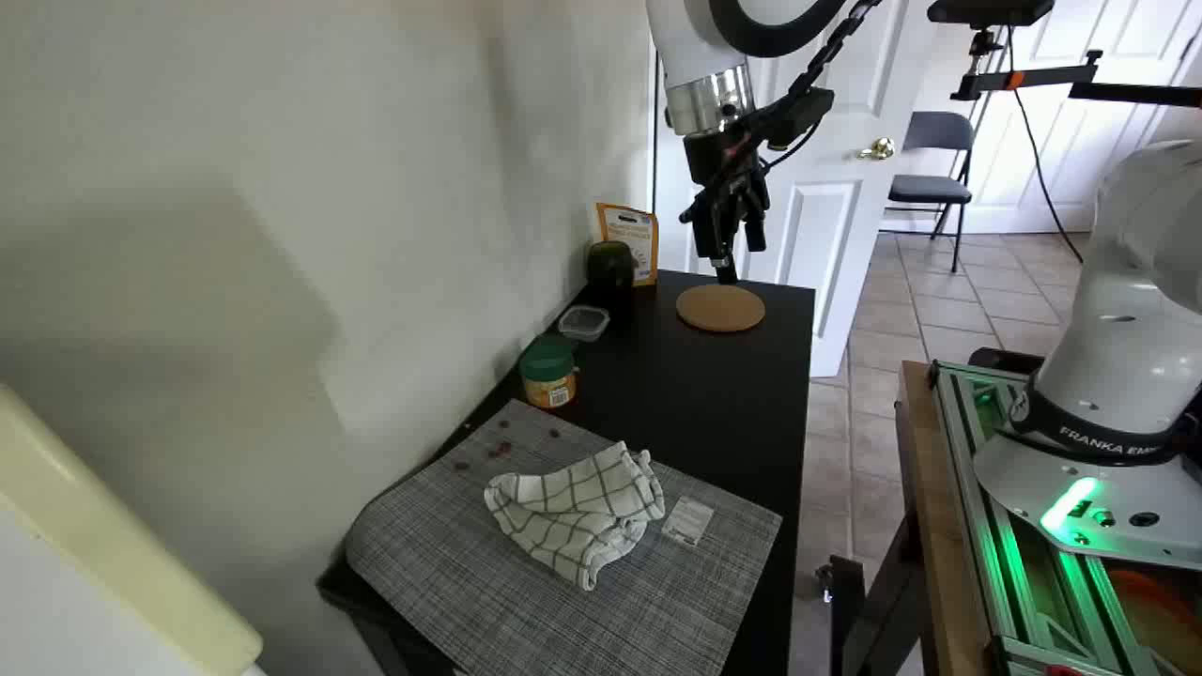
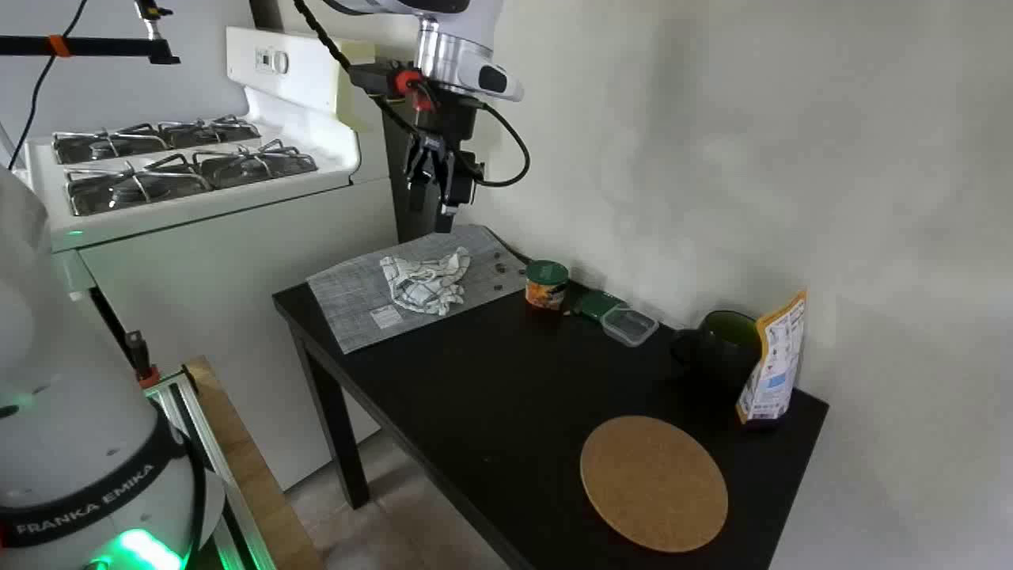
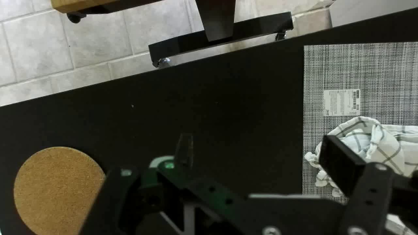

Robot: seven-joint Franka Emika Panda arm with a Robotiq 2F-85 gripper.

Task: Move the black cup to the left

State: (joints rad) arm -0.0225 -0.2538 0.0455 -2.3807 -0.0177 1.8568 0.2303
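Currently, in an exterior view, the empty hand (image 2: 431,209), upper centre, gapes wide; the cup (image 2: 724,351) stands farther right, lower down.

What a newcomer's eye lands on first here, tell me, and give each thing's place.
The eye would probably go first to the bright green light on the white robot base, in both exterior views. Next comes the round tan disc, standing out near one end of the black table. Toward the opposite end lies the crumpled checked towel on the gray mat; the open gripper hangs above the table.
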